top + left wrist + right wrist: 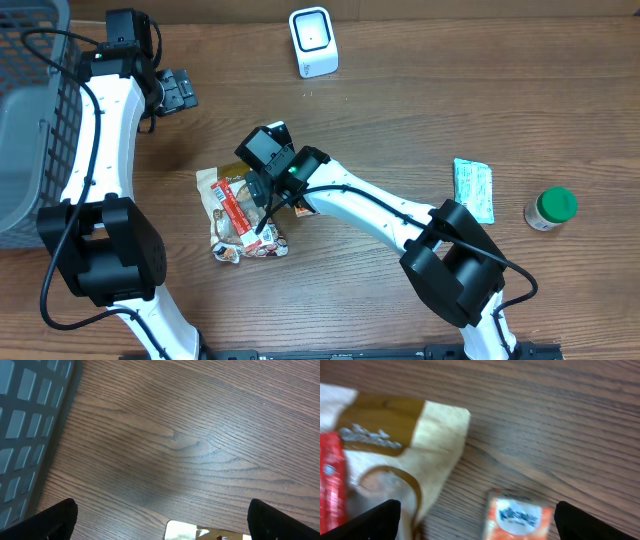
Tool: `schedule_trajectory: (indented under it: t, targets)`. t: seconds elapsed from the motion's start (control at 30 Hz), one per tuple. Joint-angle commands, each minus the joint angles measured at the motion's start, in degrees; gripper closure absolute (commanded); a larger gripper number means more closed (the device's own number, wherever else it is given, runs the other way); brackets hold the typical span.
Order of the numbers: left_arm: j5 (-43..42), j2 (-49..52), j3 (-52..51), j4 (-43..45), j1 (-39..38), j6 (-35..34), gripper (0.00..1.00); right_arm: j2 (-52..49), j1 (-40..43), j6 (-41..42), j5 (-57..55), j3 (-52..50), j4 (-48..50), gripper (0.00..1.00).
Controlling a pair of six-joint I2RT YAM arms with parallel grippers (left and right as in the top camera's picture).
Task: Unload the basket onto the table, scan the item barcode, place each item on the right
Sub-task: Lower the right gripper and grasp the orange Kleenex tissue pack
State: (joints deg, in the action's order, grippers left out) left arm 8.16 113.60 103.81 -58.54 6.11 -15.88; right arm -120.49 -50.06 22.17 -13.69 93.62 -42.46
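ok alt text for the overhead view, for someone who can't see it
The right hand hangs open beside a snack bag on the wooden table. The left hand is open beside a grey basket; a white scanner stands at the far edge, a teal packet and green-lidded jar on the right.

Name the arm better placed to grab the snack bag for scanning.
Right. The right gripper, open, hangs just beside the snack bag; the left gripper sits off by the basket, farther from it.
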Motion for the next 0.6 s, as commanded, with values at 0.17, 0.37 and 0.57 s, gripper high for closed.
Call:
schedule_trajectory:
  t: [0.17,0.37,0.57]
  targets:
    - [-0.3,-0.7,0.4,0.0,0.2,0.7,0.0,-0.1,0.0,2.6,2.3,-0.3,-3.3,0.52]
    - [-0.3,-0.7,0.4,0.1,0.2,0.7,0.0,-0.1,0.0,6.6,2.2,-0.3,-7.4,0.52]
    - [-0.3,-0.7,0.4,0.1,0.2,0.7,0.0,-0.1,-0.1,7.0,2.2,-1.8,-7.3,0.53]
